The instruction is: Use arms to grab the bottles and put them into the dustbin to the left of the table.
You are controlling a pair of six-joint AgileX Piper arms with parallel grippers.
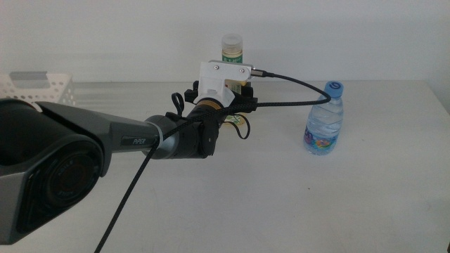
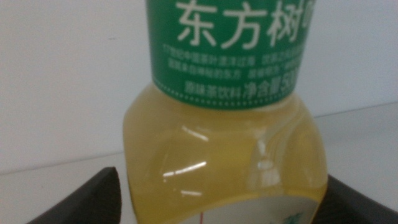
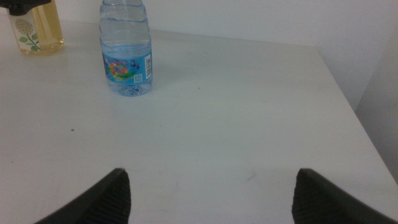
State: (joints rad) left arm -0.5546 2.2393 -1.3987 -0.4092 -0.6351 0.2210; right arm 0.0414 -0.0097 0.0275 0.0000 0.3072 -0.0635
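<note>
Left gripper (image 2: 217,199) spread w/ the yellow tea bottle (image 2: 224,149) upright between its jaws, contact can't be told, near the table (image 1: 295,204) back edge; water bottle (image 1: 325,119) stands apart to its right; right gripper (image 3: 211,193) waits w/ jaws spread over bare tabletop.

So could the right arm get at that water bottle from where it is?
Probably yes. The right gripper is open, and only bare table lies between it and the water bottle. The left gripper is busy around the tea bottle.
</note>
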